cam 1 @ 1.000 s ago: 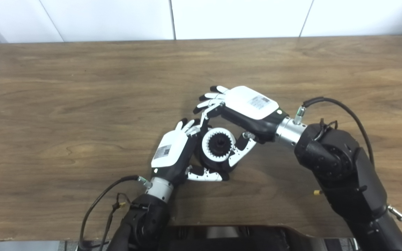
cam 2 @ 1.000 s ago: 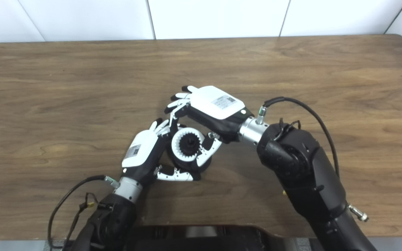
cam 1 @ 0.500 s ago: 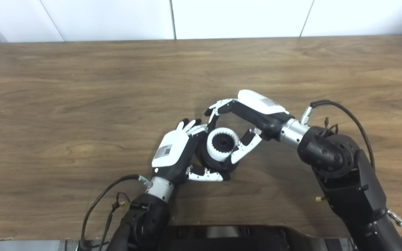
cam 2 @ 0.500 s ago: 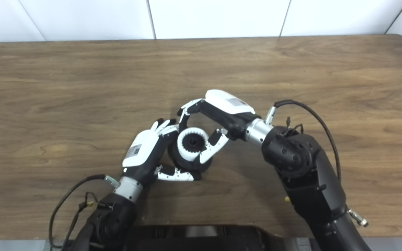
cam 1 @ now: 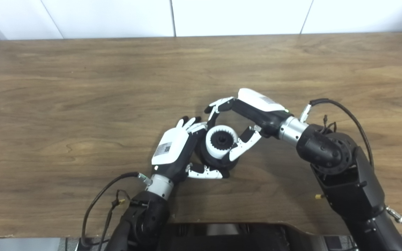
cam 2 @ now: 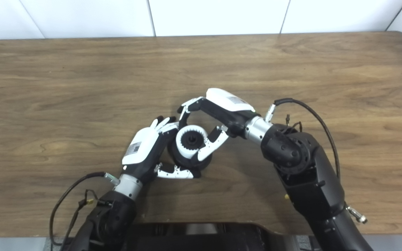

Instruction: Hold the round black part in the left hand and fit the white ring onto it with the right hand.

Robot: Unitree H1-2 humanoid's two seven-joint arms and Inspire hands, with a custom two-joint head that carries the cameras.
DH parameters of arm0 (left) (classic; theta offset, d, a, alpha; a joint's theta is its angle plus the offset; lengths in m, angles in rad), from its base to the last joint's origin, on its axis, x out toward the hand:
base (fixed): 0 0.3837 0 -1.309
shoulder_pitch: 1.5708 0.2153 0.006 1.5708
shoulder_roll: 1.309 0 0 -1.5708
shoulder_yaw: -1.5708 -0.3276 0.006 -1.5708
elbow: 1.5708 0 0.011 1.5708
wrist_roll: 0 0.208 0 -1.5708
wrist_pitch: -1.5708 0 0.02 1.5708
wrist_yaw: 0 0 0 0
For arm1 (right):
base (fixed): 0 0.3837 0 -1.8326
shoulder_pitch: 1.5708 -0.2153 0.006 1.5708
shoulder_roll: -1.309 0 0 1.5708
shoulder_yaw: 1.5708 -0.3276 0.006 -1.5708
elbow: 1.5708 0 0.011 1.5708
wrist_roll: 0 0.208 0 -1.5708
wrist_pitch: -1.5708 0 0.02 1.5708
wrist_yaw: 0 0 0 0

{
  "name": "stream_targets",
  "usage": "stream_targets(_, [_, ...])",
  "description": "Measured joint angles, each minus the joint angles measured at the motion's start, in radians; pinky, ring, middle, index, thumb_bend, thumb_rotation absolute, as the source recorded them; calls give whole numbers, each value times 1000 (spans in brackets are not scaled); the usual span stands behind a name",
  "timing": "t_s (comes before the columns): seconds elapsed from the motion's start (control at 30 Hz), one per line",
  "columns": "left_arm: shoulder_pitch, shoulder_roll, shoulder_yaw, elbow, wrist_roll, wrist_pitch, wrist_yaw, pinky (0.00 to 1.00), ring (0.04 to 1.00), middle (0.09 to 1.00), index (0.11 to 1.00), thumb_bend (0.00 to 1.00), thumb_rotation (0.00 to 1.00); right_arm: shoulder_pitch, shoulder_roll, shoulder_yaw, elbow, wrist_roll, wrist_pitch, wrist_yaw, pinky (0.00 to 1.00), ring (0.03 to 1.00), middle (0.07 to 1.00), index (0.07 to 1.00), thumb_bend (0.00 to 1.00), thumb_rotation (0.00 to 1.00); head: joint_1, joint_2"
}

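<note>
A: White plastic is seen on black: the ring (cam 1: 221, 140) is seated around the top of the black part (cam 1: 217, 161), with its toothed inner edge facing up. The part is gripped by the left hand (cam 1: 175, 153), fingers curled behind it and thumb laid along its front, low over the wooden worktop (cam 1: 82, 104).

B: Is the fitting judged finished?

A: Nearly, it seems. The ring is pinched by the right hand (cam 1: 241, 122), thumb on its right edge and fingers arched over its far side, so it has not been let go. Whether it is pressed fully home cannot be told; it looks level with the part's face.

B: What is left, then?

A: Probably a last press, if any is needed, and the right hand's release. The part is to be kept in the left hand.

B: And the count?

A: One ring, one black part, two hands and one worktop are counted. Nothing else is seen on the worktop.
</note>
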Motion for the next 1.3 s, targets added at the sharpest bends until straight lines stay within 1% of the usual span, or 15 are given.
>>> stream_targets(0.03, [0, 0, 0, 0, -1, -1, 0, 1000, 945, 836, 485, 519, 64, -4, -14, 2, 1, -10, 12, 5, 989, 974, 924, 831, 1000, 455, 0, 0])
stream_targets(0.1, [0, 2, 0, 0, -1, -2, 0, 1000, 943, 834, 485, 519, 64, -16, -39, 8, -4, -27, 38, 25, 998, 993, 948, 855, 1000, 474, 0, -2])
stream_targets(0.17, [0, 2, 1, 0, -1, -5, 2, 1000, 939, 829, 485, 520, 63, -25, -56, 12, -34, -32, 62, 46, 1000, 999, 969, 876, 1000, 481, 0, -2])
stream_targets(0.27, [1, 3, 1, 0, -1, -8, 4, 1000, 940, 828, 485, 520, 63, -45, -58, 19, -98, -34, 89, 71, 1000, 1000, 976, 891, 1000, 487, 3, -3])
stream_targets(0.4, [2, 2, 0, 2, 0, -14, 4, 1000, 944, 829, 485, 520, 63, -63, -54, 22, -143, -27, 112, 79, 1000, 1000, 968, 897, 1000, 482, 3, -3])
stream_targets(0.7, [2, 3, 1, 1, 2, -12, 3, 1000, 937, 825, 487, 520, 66, -72, -55, 15, -177, -26, 149, 88, 1000, 1000, 950, 883, 1000, 458, 3, -6])
stream_targets(0.87, [2, 2, 0, 1, 13, 4, -1, 1000, 933, 833, 497, 520, 81, -72, -58, 11, -190, -20, 150, 93, 1000, 1000, 948, 881, 1000, 452, 6, -6])
stream_targets(0.9, [2, 2, -1, 0, 21, 12, -3, 1000, 939, 845, 591, 686, 189, -72, -59, 10, -190, -18, 150, 93, 1000, 1000, 948, 880, 1000, 449, 6, -8])
stream_targets(0.93, [0, 2, -3, -4, 29, 22, -10, 1000, 944, 859, 669, 804, 275, -72, -61, 8, -190, -16, 150, 93, 1000, 1000, 948, 879, 1000, 443, 6, -8])
stream_targets(0.97, [-1, 2, -5, -6, 41, 27, -17, 1000, 946, 864, 696, 844, 304, -72, -63, 6, -190, -14, 150, 92, 1000, 1000, 948, 878, 1000, 441, 8, -8])
stream_targets(1.03, [-6, 3, -11, -12, 65, 40, -36, 1000, 965, 902, 790, 942, 348, -72, -67, -2, -190, -8, 150, 92, 1000, 1000, 947, 879, 1000, 452, 9, -9])
stream_targets(1.07, [-10, 2, -15, -15, 76, 49, -52, 1000, 970, 910, 807, 958, 355, -72, -67, -5, -190, -6, 151, 92, 1000, 1000, 946, 879, 1000, 454, 9, -9])
stream_targets(1.13, [-20, 5, -18, -29, 100, 73, -94, 1000, 994, 976, 919, 993, 406, -72, -66, -9, -190, -5, 152, 93, 1000, 1000, 947, 882, 1000, 449, 12, -11])
stream_targets(1.23, [-40, 17, -21, -55, 122, 106, -169, 1000, 1000, 998, 988, 1000, 427, -72, -60, -16, -190, -8, 153, 97, 1000, 1000, 950, 882, 1000, 443, 14, -12])
stream_targets(1.3, [-54, 26, -22, -71, 130, 125, -213, 1000, 1000, 1000, 997, 1000, 432, -72, -53, -19, -190, -14, 153, 97, 1000, 1000, 952, 883, 1000, 444, 15, -12])
